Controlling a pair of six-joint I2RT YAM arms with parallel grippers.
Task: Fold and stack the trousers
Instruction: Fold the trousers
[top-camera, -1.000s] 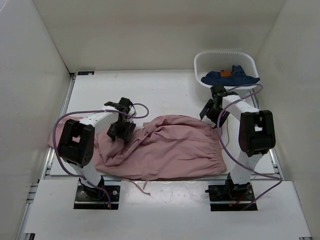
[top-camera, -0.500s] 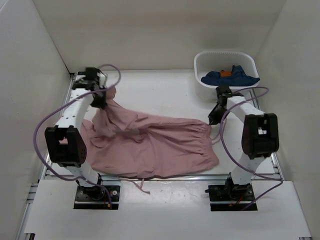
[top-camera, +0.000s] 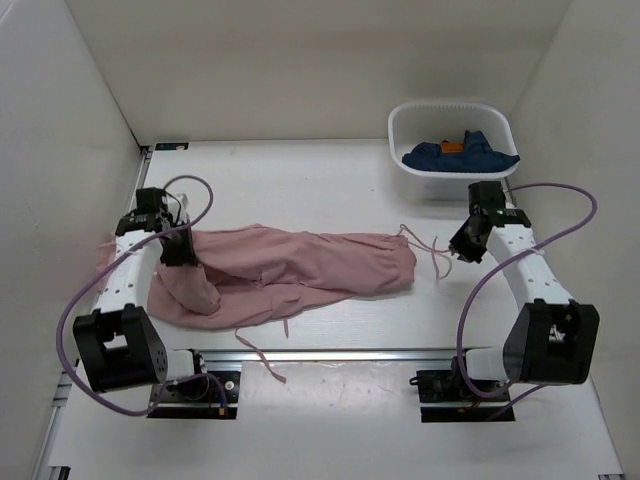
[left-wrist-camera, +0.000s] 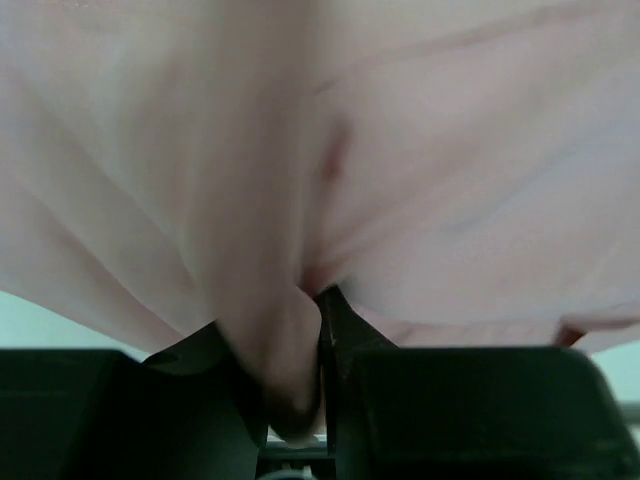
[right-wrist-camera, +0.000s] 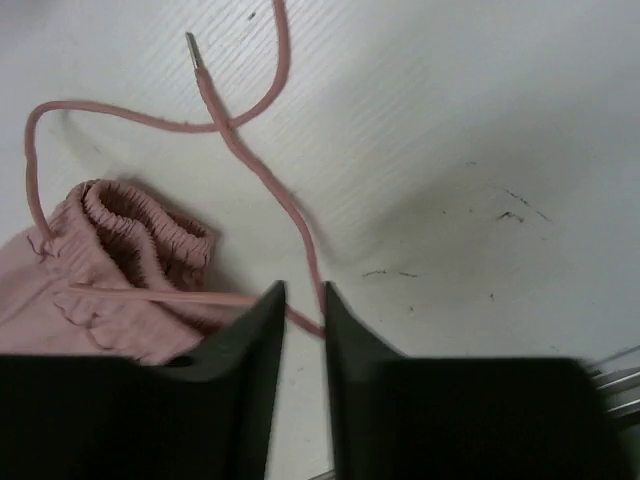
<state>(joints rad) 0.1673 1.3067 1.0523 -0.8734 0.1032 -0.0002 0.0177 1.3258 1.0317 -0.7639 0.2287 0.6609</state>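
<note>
- Across the middle of the white table, the dusty-pink wrinkly fabric trousers lie stretched in a long strip. The elastic waistband points toward the right edge and the other end is bunched near the left edge.
- The left gripper is clamped tight on a fold of that bunched end. In its wrist view, pink cloth fills the frame.
- The right gripper sits just off the waistband, near the right edge. Its 2 fingers are nearly together, with a thin pink drawstring running into the gap. Honestly can't tell if it's pinched.
- A loose pink cord trails over the near edge.
- Far right corner: a white plastic basket with a dark blue garment inside.
</note>
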